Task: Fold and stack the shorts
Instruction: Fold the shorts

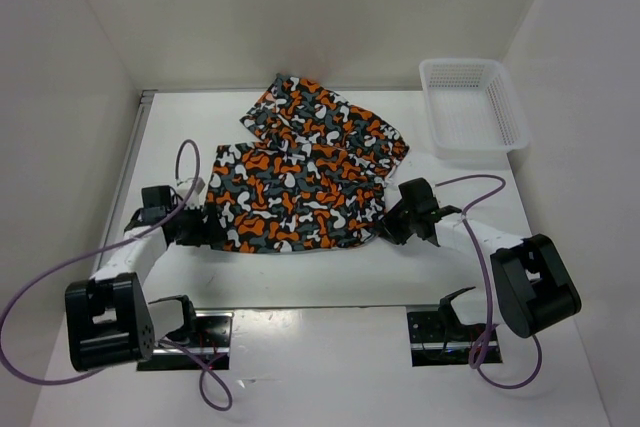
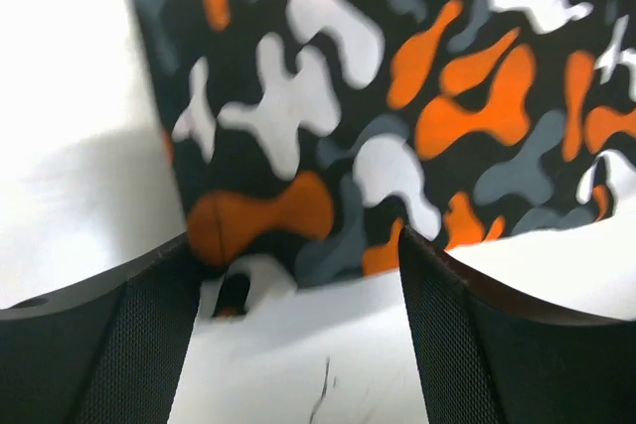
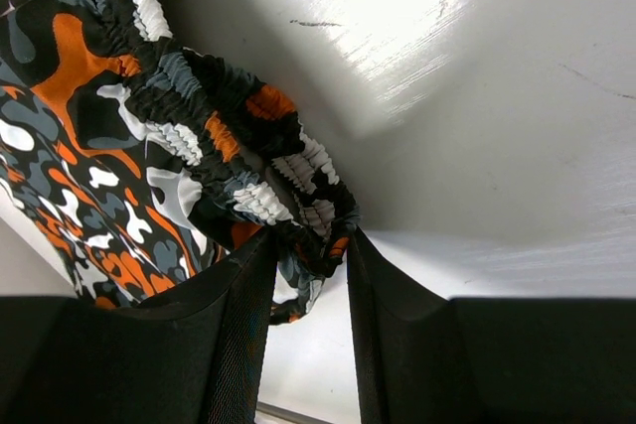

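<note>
One pair of camouflage shorts lies on the white table. The near leg is spread flat, with the far leg [image 1: 325, 119] behind it. My left gripper [image 1: 207, 228] sits low at the near leg's left edge. In the left wrist view it [image 2: 296, 245] is open, with the hem corner [image 2: 248, 230] just ahead of the fingertips and bare table between the fingers. My right gripper [image 1: 393, 219] is at the right edge. In the right wrist view it [image 3: 313, 245] is part open around the bunched elastic waistband [image 3: 248, 136].
A white plastic mesh basket [image 1: 478, 145] stands at the back right, just right of the far leg. White walls close the table on the left, back and right. Purple cables loop beside both arm bases near the front edge.
</note>
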Available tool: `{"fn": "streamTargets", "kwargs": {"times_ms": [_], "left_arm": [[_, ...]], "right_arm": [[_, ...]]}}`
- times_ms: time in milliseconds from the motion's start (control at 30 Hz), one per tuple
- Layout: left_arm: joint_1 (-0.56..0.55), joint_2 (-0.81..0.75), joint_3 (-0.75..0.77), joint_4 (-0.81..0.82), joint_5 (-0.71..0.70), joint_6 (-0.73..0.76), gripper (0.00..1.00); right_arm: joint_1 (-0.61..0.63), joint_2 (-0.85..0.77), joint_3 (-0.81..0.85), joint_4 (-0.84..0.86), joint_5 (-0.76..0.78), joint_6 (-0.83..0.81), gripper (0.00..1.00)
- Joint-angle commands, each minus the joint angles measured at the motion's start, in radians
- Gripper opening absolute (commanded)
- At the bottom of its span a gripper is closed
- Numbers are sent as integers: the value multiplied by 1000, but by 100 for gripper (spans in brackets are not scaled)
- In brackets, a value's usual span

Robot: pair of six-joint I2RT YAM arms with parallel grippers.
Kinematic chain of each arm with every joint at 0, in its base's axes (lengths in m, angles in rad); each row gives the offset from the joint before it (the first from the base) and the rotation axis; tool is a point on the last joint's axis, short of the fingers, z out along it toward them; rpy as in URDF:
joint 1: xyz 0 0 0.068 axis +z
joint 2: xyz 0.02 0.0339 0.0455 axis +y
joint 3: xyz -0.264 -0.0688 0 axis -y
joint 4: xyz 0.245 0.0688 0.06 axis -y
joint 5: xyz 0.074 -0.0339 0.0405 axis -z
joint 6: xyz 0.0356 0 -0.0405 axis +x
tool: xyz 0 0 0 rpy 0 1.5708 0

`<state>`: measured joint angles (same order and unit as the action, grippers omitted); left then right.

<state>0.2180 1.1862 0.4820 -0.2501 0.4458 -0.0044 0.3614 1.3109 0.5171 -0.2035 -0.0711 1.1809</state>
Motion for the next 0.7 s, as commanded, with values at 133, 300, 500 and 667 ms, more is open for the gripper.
{"fn": "streamTargets", "kwargs": {"times_ms": [133, 300, 500, 667], "left_arm": [[20, -185, -14, -228, -139, 4, 83], [-2, -76, -14, -229, -154, 4, 83], [-2, -69, -100, -140, -105, 4, 83], [-2, -70, -112, -81, -84, 4, 72]], "right_arm": [[2, -24, 12, -1, 30, -9, 39], [2, -24, 12, -10, 39, -9, 39], [2, -24, 12, -10, 39, -9, 39], [2, -24, 12, -10, 39, -9, 39]]}}
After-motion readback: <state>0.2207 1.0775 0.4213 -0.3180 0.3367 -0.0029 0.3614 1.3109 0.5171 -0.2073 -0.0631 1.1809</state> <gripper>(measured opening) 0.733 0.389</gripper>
